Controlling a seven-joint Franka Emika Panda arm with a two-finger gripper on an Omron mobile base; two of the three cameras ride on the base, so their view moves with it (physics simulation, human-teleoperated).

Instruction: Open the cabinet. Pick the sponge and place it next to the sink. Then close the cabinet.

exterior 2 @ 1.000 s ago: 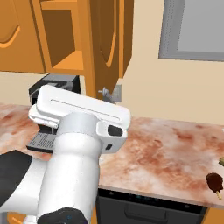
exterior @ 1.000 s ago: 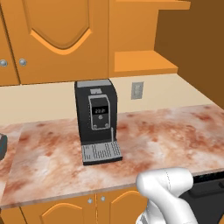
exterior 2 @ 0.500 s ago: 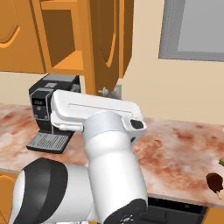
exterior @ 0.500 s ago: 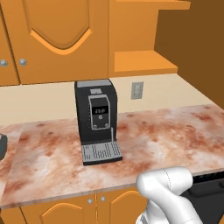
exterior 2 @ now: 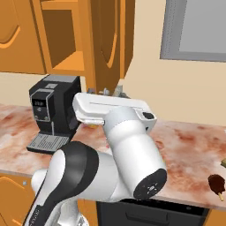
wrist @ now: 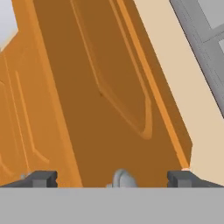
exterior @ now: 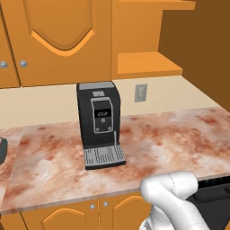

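Note:
The cabinet [exterior: 148, 63] stands open, its orange shelf bare where it shows. Its door [exterior 2: 108, 39] is swung out toward me, with the arched panel [wrist: 118, 87] facing the hand. The round silver knob [wrist: 122, 178] sits low between my two finger tips. My gripper [wrist: 111, 179] is open, a tip on each side of the knob and not touching it. In the right base view the gripper [exterior 2: 111, 92] sits just under the door's lower edge. The sponge and the sink are out of view.
A black coffee machine [exterior: 99, 121] stands on the marbled counter [exterior: 170, 134] below the cabinet. A dark brown bar on a stick [exterior 2: 216, 183] lies at the counter's right end. A grey window [exterior 2: 198, 26] is on the wall. My arm's elbow [exterior: 175, 202] fills the near foreground.
My arm has swung rightward in the right base view, carrying the hand along under the open door. The door and the things on the counter have not moved.

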